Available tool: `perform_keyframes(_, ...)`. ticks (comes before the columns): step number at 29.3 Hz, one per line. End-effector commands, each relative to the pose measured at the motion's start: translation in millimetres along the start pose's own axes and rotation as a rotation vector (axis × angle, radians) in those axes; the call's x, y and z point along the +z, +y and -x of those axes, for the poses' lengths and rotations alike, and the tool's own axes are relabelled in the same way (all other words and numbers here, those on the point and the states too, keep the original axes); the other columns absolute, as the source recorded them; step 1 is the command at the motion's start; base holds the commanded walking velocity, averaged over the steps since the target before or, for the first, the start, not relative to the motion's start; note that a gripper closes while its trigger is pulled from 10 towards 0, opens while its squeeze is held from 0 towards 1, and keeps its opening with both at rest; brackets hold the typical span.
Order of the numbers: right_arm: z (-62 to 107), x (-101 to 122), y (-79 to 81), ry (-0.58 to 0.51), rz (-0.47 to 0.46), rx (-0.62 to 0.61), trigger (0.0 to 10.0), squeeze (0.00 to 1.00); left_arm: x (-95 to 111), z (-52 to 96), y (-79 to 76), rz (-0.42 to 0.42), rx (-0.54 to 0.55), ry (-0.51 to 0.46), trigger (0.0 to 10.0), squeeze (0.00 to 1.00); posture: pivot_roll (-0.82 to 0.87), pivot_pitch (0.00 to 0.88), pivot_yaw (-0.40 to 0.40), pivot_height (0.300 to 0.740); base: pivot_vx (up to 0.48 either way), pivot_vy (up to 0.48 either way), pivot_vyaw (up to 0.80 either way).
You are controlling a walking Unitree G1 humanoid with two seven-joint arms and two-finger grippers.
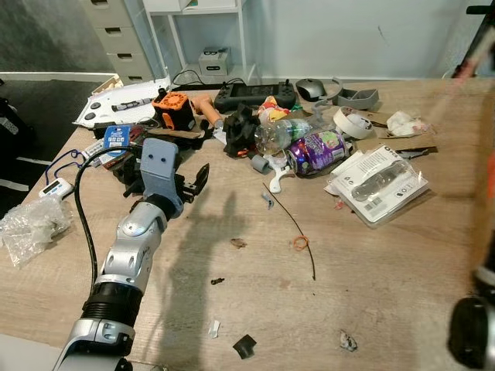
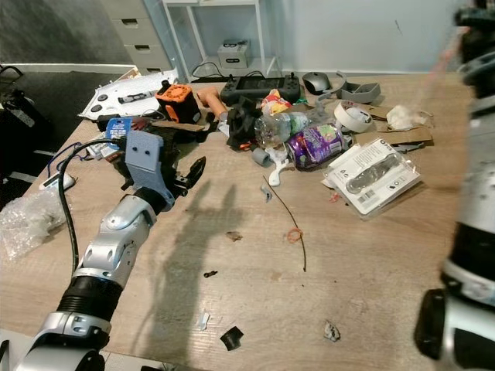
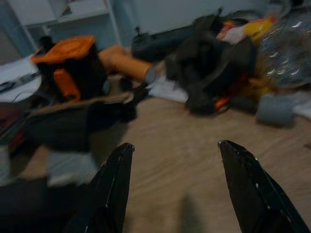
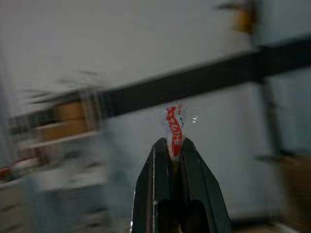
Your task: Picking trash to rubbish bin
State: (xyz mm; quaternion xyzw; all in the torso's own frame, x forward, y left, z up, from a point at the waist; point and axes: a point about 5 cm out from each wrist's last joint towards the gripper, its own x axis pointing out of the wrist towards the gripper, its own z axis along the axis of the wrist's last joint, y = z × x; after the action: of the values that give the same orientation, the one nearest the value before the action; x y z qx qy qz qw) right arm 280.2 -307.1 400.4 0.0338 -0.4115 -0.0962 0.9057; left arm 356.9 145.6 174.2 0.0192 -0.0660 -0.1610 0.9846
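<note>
Trash wrapper (image 4: 173, 127) pinched in the closed right gripper (image 4: 175, 145).
Carrying step; next needs the bin. Left gripper (image 3: 177, 160) hovers open, empty.

Clutter crowds the far half of the table (image 1: 371, 309): a crushed can (image 1: 317, 149) lies left of a blister pack (image 1: 379, 184), with a controller (image 1: 254, 94) behind them.
</note>
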Motion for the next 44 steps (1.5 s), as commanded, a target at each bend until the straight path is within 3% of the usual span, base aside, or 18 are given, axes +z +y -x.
perform_keyframes(1,-2.1,8,-7.2,-0.020,0.033,-0.033,10.0,0.00,-10,6.0,5.6,-0.026,0.008,0.039,10.0,0.00,-0.20,0.198,0.186,0.740,0.000,0.000,0.00)
perform_keyframes(5,-6.8,29,-17.4,-0.096,0.107,-0.057,10.0,0.00,-13,7.5,6.3,-0.033,0.011,0.054,10.0,0.00,-0.20,0.201,0.187,0.740,0.000,0.000,0.00)
perform_keyframes(9,-13.2,45,-17.2,-0.172,0.097,-0.015,10.0,0.00,-17,7.4,7.4,-0.047,0.024,0.066,10.0,0.00,-0.21,0.204,0.188,0.740,0.000,0.000,0.00)
perform_keyframes(14,-15.5,41,0.3,-0.193,0.010,0.089,10.0,0.00,-18,6.1,7.4,-0.058,0.027,0.066,10.0,0.00,-0.21,0.203,0.190,0.740,0.000,0.000,0.00)
perform_keyframes(16,-17.3,54,15.6,-0.276,-0.034,0.183,10.0,0.00,-17,5.9,8.0,-0.070,0.027,0.063,10.0,0.00,-0.20,0.201,0.188,0.740,0.000,0.000,0.00)
perform_keyframes(21,-20.6,71,23.6,-0.359,-0.055,0.229,10.0,0.00,-17,6.5,10.2,-0.060,0.033,0.068,10.0,0.00,-0.20,0.200,0.189,0.740,0.000,0.000,0.00)
perform_keyframes(22,-22.9,77,22.9,-0.378,-0.036,0.221,10.0,0.00,-18,6.8,11.2,-0.058,0.039,0.070,10.0,0.00,-0.21,0.199,0.186,0.740,0.000,0.000,0.00)
perform_keyframes(25,-33.2,65,10.6,-0.194,0.290,0.154,10.0,0.00,-19,7.8,12.8,-0.056,0.050,0.074,10.0,0.00,-0.21,0.197,0.186,0.740,0.000,0.000,0.00)
perform_keyframes(28,-29.3,48,12.6,-0.117,0.304,0.152,10.0,0.00,-19,6.9,12.1,-0.048,0.067,0.065,10.0,0.00,-0.21,0.195,0.189,0.740,0.000,0.000,0.00)
perform_keyframes(30,-24.2,38,24.5,-0.105,0.309,0.216,10.0,0.00,-16,4.5,10.3,-0.033,0.065,0.046,10.0,0.00,-0.21,0.194,0.190,0.740,0.000,0.000,0.00)
perform_keyframes(32,-19.2,25,40.5,-0.079,0.249,0.291,10.0,0.00,-12,1.9,9.0,-0.035,0.065,0.025,10.0,0.00,-0.21,0.191,0.194,0.740,0.000,0.000,0.00)
perform_keyframes(35,-1.1,-4,85.7,0.001,0.090,0.541,10.0,0.00,-8,-2.5,8.0,-0.040,0.085,-0.002,10.0,0.00,-0.21,0.187,0.195,0.740,0.000,0.000,0.00)
perform_keyframes(36,-1.1,-4,85.7,0.001,0.090,0.541,10.0,0.00,-8,-2.5,8.0,-0.040,0.085,-0.002,10.0,0.00,-0.21,0.187,0.195,0.740,0.000,0.000,0.00)
perform_keyframes(37,5.3,-11,98.6,0.022,0.046,0.607,10.0,0.00,-6,-3.8,7.8,-0.047,0.091,-0.008,10.0,0.00,-0.21,0.186,0.195,0.740,0.000,0.000,0.00)
perform_keyframes(38,24.7,-25,139.1,0.044,-0.069,0.759,10.0,0.00,-1,-6.4,7.9,-0.049,0.112,-0.038,10.0,0.00,-0.21,0.186,0.195,0.740,0.000,0.000,0.00)
perform_keyframes(39,24.7,-25,139.1,0.044,-0.069,0.759,10.0,0.00,-1,-6.4,7.9,-0.049,0.112,-0.038,10.0,0.00,-0.21,0.186,0.195,0.740,0.000,0.000,0.00)
perform_keyframes(41,34.5,-26,162.5,0.024,-0.104,0.840,10.0,0.00,5,-7.9,10.0,-0.030,0.135,-0.076,10.0,0.00,-0.20,0.179,0.182,0.740,0.000,0.000,0.00)
perform_keyframes(44,36.1,-25,169.0,0.011,-0.124,0.865,10.0,0.00,9,-8.5,11.9,-0.021,0.149,-0.096,10.0,0.00,-0.20,0.179,0.182,0.740,0.000,0.000,0.00)
